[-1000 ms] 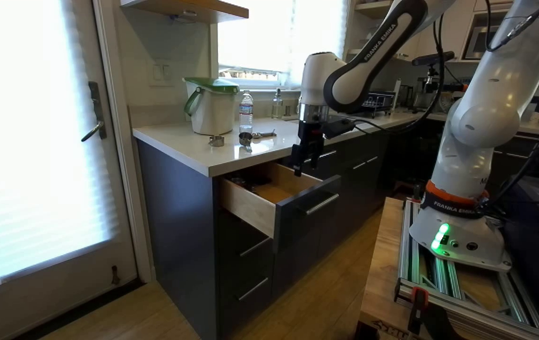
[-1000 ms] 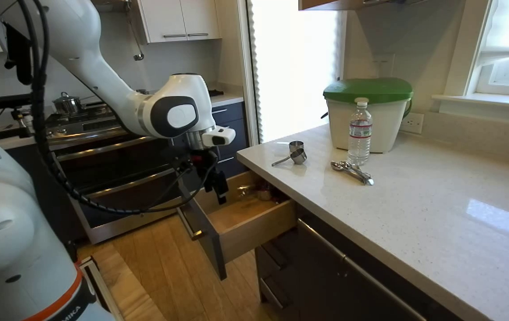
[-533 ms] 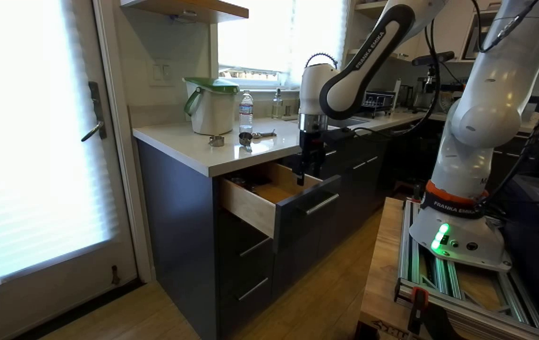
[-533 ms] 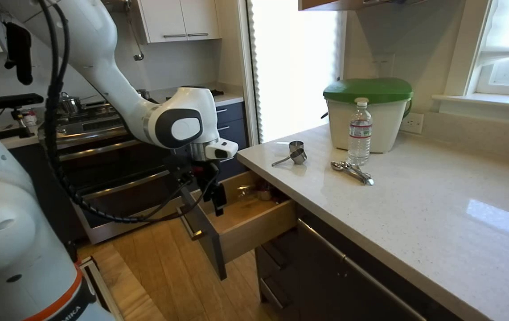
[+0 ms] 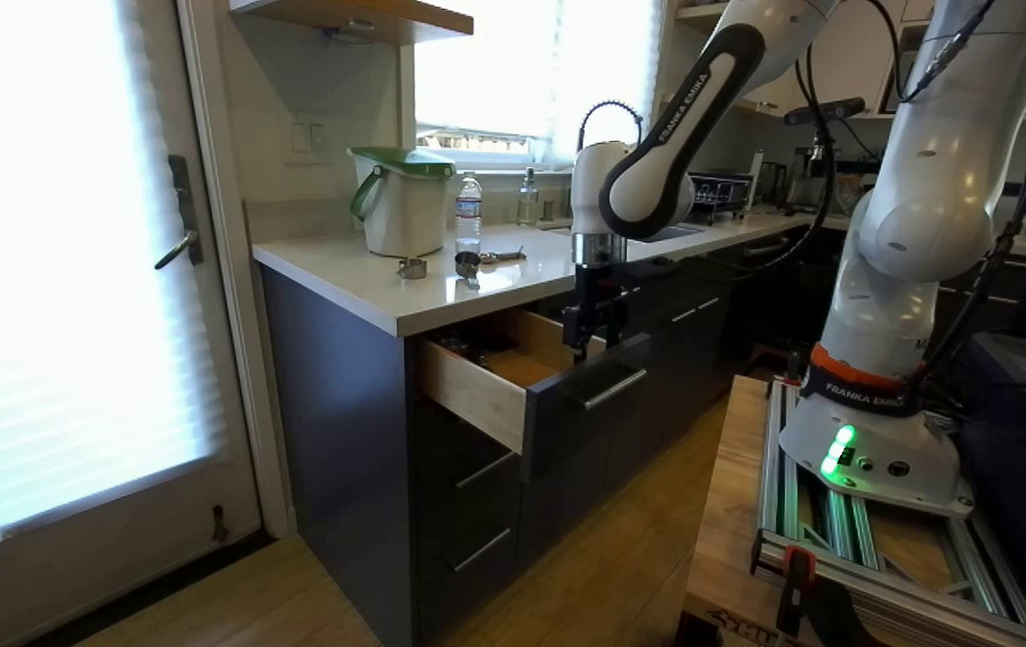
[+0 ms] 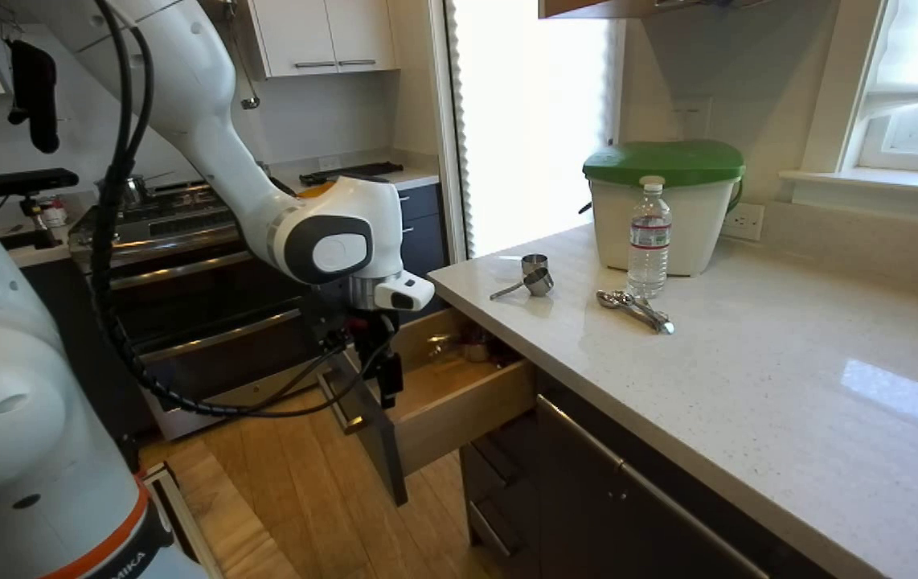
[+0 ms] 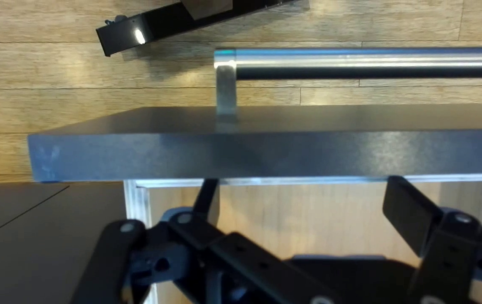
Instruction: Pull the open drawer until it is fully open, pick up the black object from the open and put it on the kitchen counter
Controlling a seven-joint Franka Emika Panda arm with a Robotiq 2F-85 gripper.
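The wooden drawer (image 5: 473, 394) stands pulled out from under the kitchen counter (image 6: 748, 378), its dark front carrying a slim metal handle (image 7: 350, 63). Pointing down, my gripper (image 7: 303, 183) is open, with its fingertips just inside the drawer behind the front panel (image 7: 266, 154). Whether they touch that panel I cannot tell. Only the pale drawer floor shows between the fingers. Dark items (image 5: 497, 343) lie at the back of the drawer, partly under the counter. Which of them is the black object is unclear.
On the counter stand a white bin with a green lid (image 6: 664, 201) and a water bottle (image 6: 649, 241). Metal measuring cups (image 6: 538, 281) and a metal scoop (image 6: 634, 310) lie near them. The counter edge (image 5: 477, 316) overhangs the drawer's rear part.
My gripper has come down and shifted toward the drawer's front panel, its fingertips now lower inside the drawer. It has stayed open. The drawer looks practically unmoved.
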